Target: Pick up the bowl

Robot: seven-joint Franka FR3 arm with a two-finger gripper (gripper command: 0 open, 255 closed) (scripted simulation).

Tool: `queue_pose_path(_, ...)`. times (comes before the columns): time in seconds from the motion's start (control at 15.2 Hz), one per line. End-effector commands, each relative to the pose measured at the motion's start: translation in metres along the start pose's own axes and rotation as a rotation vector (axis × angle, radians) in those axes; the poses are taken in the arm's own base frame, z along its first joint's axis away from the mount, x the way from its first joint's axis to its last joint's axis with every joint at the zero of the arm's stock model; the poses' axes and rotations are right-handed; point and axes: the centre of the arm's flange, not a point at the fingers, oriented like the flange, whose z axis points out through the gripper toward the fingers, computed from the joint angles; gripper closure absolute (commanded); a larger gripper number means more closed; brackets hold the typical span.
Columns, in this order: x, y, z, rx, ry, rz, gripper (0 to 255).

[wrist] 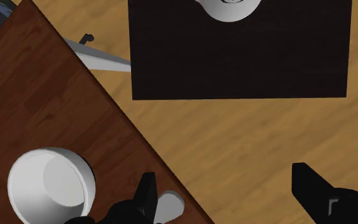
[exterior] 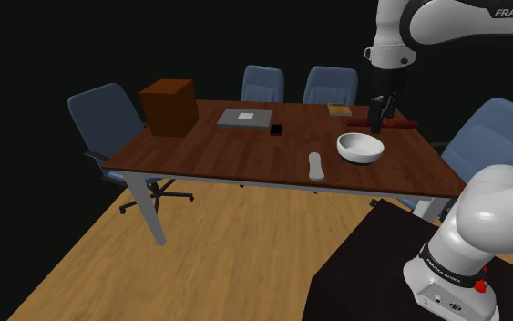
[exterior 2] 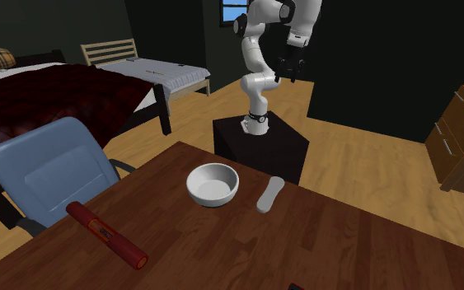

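- Shows a white bowl (exterior: 361, 147) upright on the worktop (exterior: 227, 150), near the worktop's edge nearest the stand (exterior: 364, 274).
- Shows jaws wide open, high over that worktop edge.
- Risks missing the rim on a straight descent, or knocking the grey handset (exterior: 315, 166) also near that edge.

Bowl (exterior: 361, 147) sits on table (exterior: 236, 150) (remote (exterior: 315, 166) just beside).

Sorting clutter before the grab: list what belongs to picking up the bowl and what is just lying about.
For the job: white bowl; claw, open.
Lying about: brown box; grey handset; red cylinder; flat grey slab.
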Motion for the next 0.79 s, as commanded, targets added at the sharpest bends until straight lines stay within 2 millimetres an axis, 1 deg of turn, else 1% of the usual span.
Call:
queue_pose_path(0.0, 0.0, 0.0, 0.0, 0.0, 0.0, 0.0, 0)
queue_pose_path(0.73, 0.061, 0.089, 0.097, -0.002, 0.003, -0.007, 0)
